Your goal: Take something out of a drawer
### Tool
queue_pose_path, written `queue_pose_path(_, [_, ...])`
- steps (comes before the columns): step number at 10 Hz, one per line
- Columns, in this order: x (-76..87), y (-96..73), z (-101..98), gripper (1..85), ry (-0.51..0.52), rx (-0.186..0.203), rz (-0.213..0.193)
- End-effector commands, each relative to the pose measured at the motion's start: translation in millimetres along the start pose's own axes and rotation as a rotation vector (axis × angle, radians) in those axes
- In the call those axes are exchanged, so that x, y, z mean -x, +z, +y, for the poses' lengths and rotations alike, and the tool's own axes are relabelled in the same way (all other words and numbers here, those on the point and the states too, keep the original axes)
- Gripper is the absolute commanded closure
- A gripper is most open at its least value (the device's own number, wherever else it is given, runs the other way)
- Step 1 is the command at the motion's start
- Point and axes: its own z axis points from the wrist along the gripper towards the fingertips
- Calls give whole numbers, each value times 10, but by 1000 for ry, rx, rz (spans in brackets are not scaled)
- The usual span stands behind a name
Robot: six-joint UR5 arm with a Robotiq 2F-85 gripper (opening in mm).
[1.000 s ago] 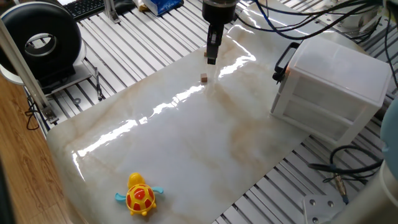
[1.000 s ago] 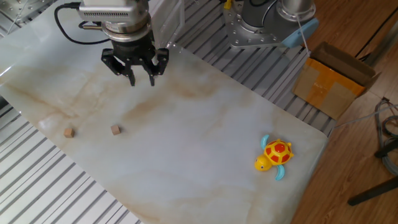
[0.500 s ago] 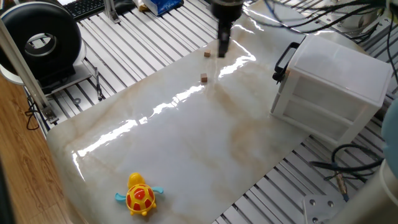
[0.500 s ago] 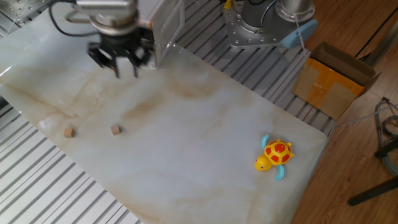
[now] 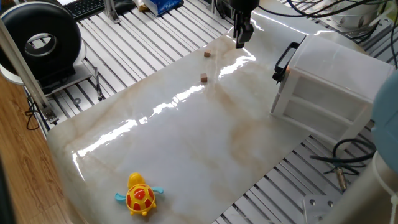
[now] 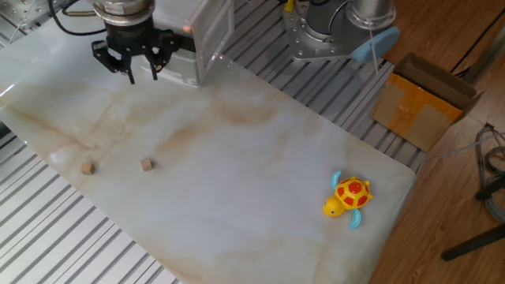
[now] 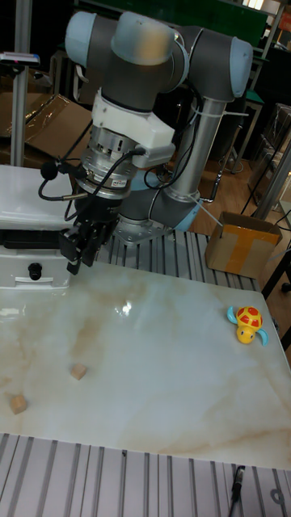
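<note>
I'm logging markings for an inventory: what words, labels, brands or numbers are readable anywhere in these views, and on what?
None can be read.
Blue box at the table's far edge: print too blurred.
Keyboard: key legends too small.
Cardboard box: no legible print.
Drawer unit, toy turtle: no text visible.

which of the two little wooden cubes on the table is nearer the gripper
In the one fixed view, the cube by the table's far edge is nearer the gripper. The other cube sits further in on the marble, toward the toy turtle.
</note>
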Motion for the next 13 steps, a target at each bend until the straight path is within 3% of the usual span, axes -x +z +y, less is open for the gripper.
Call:
queue_pose_path(1, [-201,-26,-129,453,-71,-17,0])
queue_pose_path(2, [-442,0,-202,453,-107,-27,0])
queue_pose_path(3, [-485,16,-222,453,-116,-38,-10])
queue_pose_path(6, [-401,15,-173,440,-65,-20,-43])
queue_pose_path(7, [-111,9,-116,443,-32,2,-63])
queue_pose_path(9, [206,-27,-53,443,-5,11,-66])
queue_pose_path(10, [257,-26,-33,447,5,2,-50])
queue_pose_path(11, [260,-14,-27,463,10,12,-63])
queue_pose_path(13, [173,-20,-66,460,3,3,-44])
